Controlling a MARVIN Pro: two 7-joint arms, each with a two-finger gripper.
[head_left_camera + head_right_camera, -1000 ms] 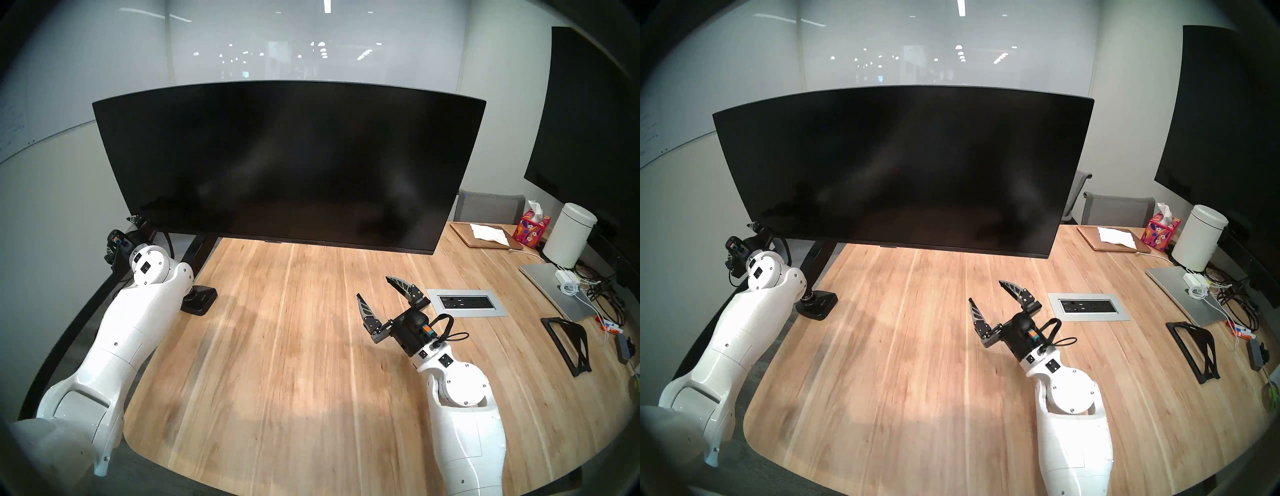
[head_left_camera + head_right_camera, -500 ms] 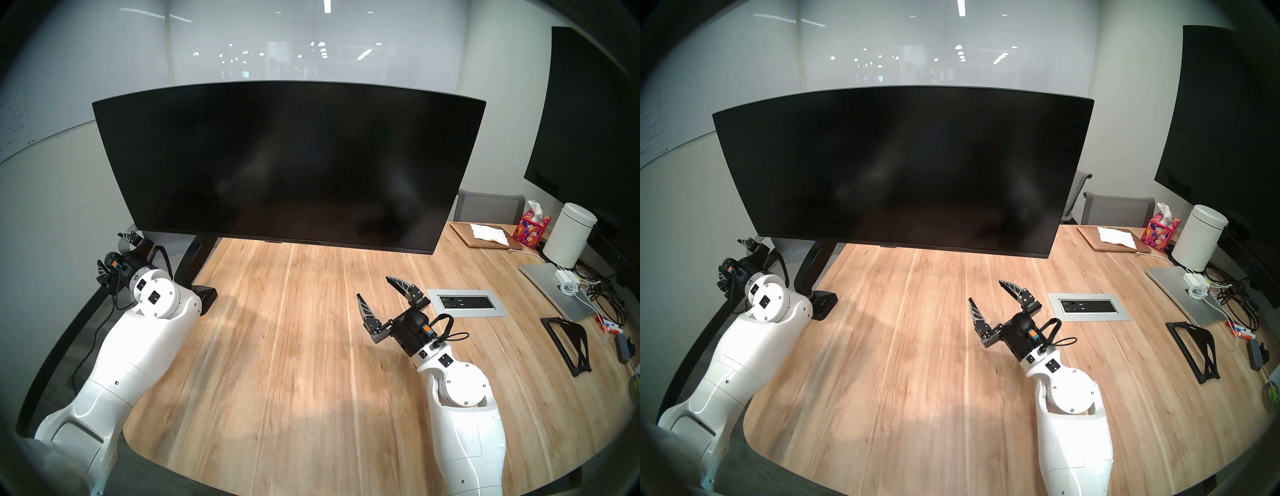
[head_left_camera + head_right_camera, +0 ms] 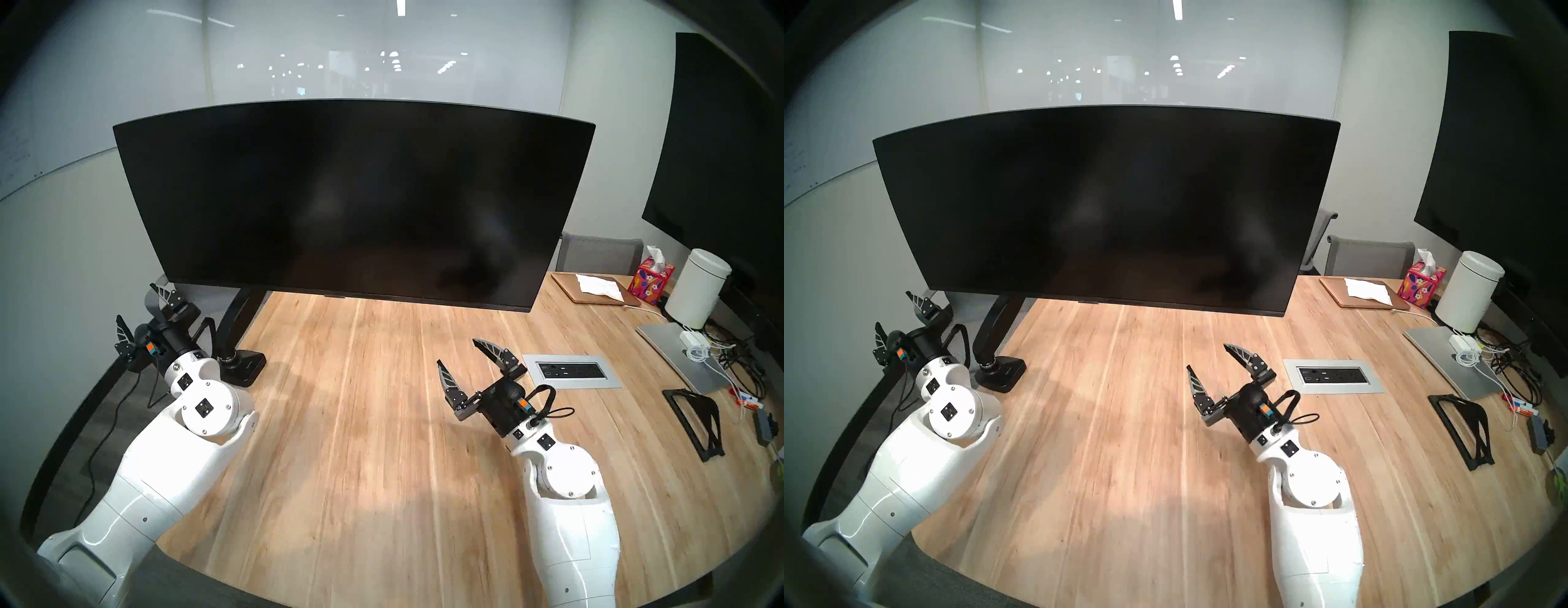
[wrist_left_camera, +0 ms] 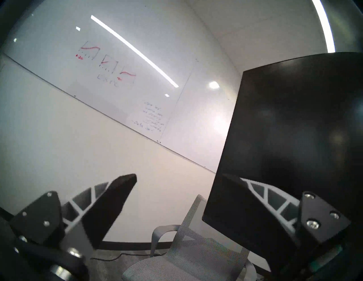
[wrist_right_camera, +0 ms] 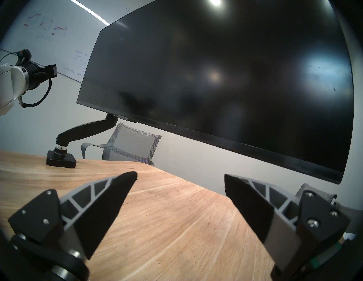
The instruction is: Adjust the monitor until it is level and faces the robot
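Observation:
The monitor (image 3: 352,199) is a wide curved black screen above the far side of the wooden table (image 3: 360,446), on a black arm (image 3: 244,314) with a flat base (image 3: 246,369). In the head view its lower edge sits lower at the right end. My left gripper (image 3: 142,310) is open and empty, below and left of the monitor's lower left corner, apart from it. In the left wrist view the gripper (image 4: 179,174) has the monitor's edge (image 4: 294,137) to its right. My right gripper (image 3: 460,352) is open and empty over the table, facing the monitor (image 5: 216,78).
A larger flat black screen (image 3: 721,148) hangs at the right. At the table's right are a white canister (image 3: 698,293), tissue box (image 3: 651,282), wooden board (image 3: 594,288), silver laptop (image 3: 679,356), cables, black stand (image 3: 695,420) and socket panel (image 3: 570,370). A grey chair (image 4: 186,255) stands beyond the left edge.
My left arm has drawn back toward me, taking its open gripper away from the monitor's lower left corner. The monitor and the right arm have not moved.

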